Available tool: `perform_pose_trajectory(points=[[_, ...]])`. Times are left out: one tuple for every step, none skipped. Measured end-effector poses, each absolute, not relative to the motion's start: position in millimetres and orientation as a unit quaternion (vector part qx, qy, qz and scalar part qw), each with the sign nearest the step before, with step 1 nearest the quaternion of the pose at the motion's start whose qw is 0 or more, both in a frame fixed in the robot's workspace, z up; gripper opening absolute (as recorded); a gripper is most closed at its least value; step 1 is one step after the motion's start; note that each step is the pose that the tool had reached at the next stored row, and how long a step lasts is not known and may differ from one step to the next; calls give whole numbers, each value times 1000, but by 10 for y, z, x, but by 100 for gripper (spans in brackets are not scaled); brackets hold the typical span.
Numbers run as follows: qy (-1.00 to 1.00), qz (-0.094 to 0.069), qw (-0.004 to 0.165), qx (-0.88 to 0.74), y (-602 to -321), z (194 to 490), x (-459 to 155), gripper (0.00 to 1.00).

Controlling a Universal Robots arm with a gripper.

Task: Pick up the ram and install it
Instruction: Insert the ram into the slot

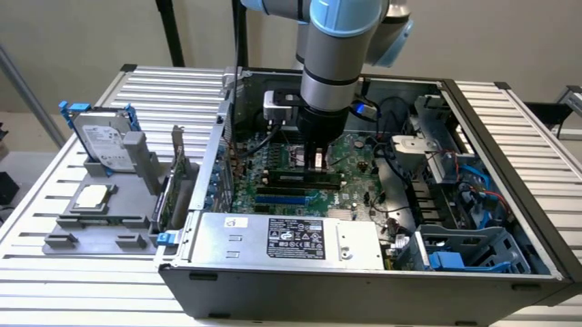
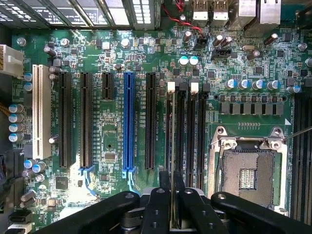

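Observation:
Deep inside the open computer case (image 1: 509, 204), my gripper (image 1: 317, 163) hangs straight down from the arm, just above the motherboard (image 1: 350, 153). In the wrist view, its black fingers (image 2: 157, 202) are shut on the ram (image 2: 171, 141). The ram shows edge-on as a thin strip that runs along the first of several long black memory slots (image 2: 201, 131). That first slot has a white latch (image 2: 170, 87) at its far end. I cannot tell whether the ram rests in the slot or hovers just over it.
An open CPU socket (image 2: 248, 170) lies beside the memory slots; a blue slot (image 2: 128, 122) and a white slot (image 2: 41, 112) lie on the other side. On the exterior view's left, a grey fixture (image 1: 64, 238) holds a hard drive (image 1: 105, 139) and an upright expansion card (image 1: 173, 184). The power supply (image 1: 291, 238) fills the left part of the case's front.

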State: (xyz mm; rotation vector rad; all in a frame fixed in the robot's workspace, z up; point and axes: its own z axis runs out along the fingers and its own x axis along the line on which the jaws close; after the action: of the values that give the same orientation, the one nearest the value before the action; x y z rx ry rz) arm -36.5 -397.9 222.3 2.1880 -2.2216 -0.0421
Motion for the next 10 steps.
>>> perform_pose_trajectory(points=[[-712,-14,12,702,-3979,2221,-365,14],[-712,-13,12,702,-3979,2218,-365,14],[-712,-13,12,702,-3979,2217,-365,14],[-712,-13,12,702,-3979,2214,-365,14],[-712,-13,12,702,-3979,2212,-365,14],[-712,-13,12,702,-3979,2211,-365,14],[-712,-13,12,702,-3979,2210,-365,14],[-712,-13,12,702,-3979,2210,-365,15],[-712,-13,12,702,-3979,2210,-365,15],[-712,-14,12,702,-3979,2216,-365,15]])
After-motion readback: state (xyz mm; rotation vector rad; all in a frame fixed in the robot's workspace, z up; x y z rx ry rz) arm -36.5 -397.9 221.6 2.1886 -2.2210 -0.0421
